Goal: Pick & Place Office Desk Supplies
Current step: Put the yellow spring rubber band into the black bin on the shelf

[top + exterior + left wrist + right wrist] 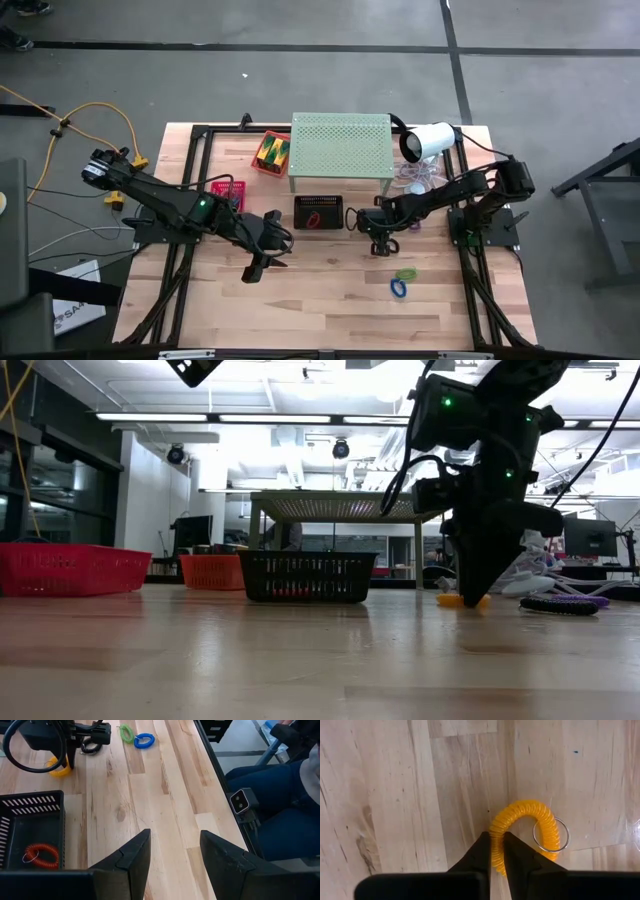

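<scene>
I am pinching the yellow coil loop (520, 822) between the fingers of my right gripper (496, 851), the tips pressed against one side of the coil where it is lying on the wooden table (330, 310), just right of the black basket (320, 213). My left gripper (172, 852) is hovering with its fingers spread apart over bare wood beside that basket, in which an orange coil loop (41, 856) is resting. Farther out, a green loop (406, 273) and a blue loop (399, 289) are lying close together. Beyond stand the pale-green shelf (340, 145) and two red baskets (271, 152).
</scene>
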### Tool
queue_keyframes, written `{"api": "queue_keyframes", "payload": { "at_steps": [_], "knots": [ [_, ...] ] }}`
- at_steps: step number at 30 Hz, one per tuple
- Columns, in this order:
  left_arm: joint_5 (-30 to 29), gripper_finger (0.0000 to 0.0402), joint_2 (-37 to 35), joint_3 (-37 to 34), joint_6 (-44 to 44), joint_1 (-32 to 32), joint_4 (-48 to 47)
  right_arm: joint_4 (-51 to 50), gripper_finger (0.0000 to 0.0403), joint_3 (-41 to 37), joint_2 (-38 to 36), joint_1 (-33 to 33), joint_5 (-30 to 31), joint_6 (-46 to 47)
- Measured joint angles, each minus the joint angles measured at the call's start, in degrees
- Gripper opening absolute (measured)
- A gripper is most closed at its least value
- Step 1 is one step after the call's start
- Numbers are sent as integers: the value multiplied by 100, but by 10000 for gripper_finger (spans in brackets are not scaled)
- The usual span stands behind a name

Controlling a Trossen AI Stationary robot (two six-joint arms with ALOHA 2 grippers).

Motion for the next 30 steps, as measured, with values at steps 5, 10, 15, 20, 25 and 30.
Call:
{"api": "queue_keyframes", "payload": {
  "at_steps": [5, 10, 15, 20, 25, 30],
  "knots": [
    [-2, 166, 0, 0, 0, 2, 0, 0, 20, 0, 0, 0, 36, 1],
    [0, 166, 0, 0, 0, 0, 0, -74, 20, 4, -141, 0, 49, 10],
    [-2, 166, 0, 0, 0, 0, 1, -181, 20, 209, -615, 10, 147, 1],
    [-1, 166, 2, 0, 0, 1, 2, -156, 20, 378, -1129, 81, 248, -97],
    [0, 166, 2, 0, 0, 0, 26, -107, 20, 375, -1315, 224, 303, -103],
    [-2, 166, 2, 0, 0, 1, 48, 69, 20, 369, -1344, 334, 375, -108]
  ]
}}
